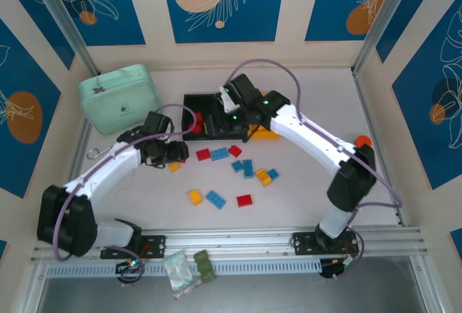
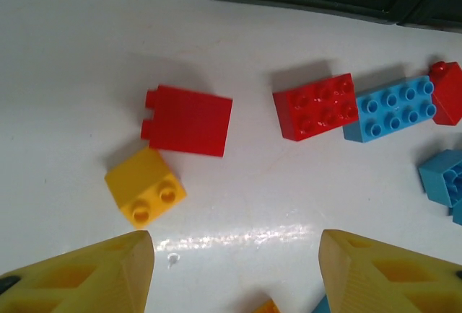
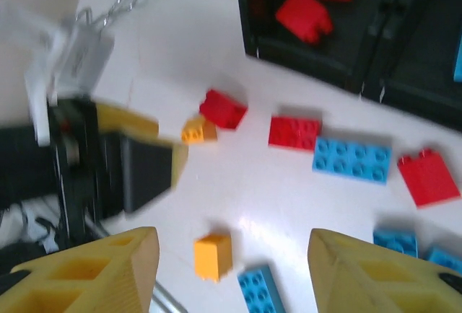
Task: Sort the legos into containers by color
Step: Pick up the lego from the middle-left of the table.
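Loose legos lie mid-table: red, blue, yellow-orange and others. The containers stand behind them, a black bin with red legos inside and a yellow-orange bin. My left gripper hangs low and open over bare table. Just ahead of it are a small yellow lego and a red lego on its side. My right gripper is open and empty, high by the black bin. Far below it lie a yellow lego and a blue one.
A mint-green case sits at the back left. A clear bag and dark green blocks lie in front of the base rail. The two arms are close together near the black bin's left end.
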Controlling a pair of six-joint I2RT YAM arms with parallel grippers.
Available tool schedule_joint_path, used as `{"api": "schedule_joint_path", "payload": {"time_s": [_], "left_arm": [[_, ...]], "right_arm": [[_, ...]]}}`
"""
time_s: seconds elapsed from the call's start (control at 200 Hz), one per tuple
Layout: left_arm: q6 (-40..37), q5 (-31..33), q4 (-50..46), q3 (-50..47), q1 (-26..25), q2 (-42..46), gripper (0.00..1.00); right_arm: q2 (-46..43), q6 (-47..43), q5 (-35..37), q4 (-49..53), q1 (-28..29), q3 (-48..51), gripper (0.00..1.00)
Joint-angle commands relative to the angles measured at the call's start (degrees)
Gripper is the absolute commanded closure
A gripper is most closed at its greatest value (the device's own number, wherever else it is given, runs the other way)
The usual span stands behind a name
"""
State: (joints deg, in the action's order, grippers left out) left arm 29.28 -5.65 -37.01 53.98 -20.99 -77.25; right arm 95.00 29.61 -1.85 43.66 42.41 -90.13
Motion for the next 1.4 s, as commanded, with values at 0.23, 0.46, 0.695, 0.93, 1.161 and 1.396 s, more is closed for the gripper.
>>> {"api": "schedule_joint_path", "payload": {"time_s": [0.23, 0.46, 0.695, 0.93, 1.161, 1.396], "left_arm": [[-9.45, 4.27, -5.43, 10.42, 0.78, -14.22, 0.32], [-10.04, 5.83, -4.31, 12.38, 0.71, -20.84, 0.34], [-10.64, 7.66, -2.89, 12.46, 0.78, -23.91, 0.46], [-11.81, 8.28, -3.94, 12.88, 0.78, -22.73, 0.68], [-11.88, 6.18, -6.92, 15.09, 0.69, -16.89, 0.69], [-10.76, 2.04, -8.35, 23.72, 0.65, -17.38, 0.68]], "right_arm": [[-24.58, 1.00, -5.79, -2.20, -0.49, 24.39, 0.30], [-32.58, 5.00, -5.23, -2.59, -1.19, 32.21, 0.30], [-32.45, 5.73, -6.09, -4.20, -1.30, 33.35, 0.31], [-31.98, 5.86, -6.13, -5.14, -1.26, 33.43, 0.31], [-31.29, 6.60, -6.35, -6.70, -1.02, 33.27, 0.32], [-29.97, 8.70, -4.09, -9.08, -0.93, 32.90, 0.32]]}}
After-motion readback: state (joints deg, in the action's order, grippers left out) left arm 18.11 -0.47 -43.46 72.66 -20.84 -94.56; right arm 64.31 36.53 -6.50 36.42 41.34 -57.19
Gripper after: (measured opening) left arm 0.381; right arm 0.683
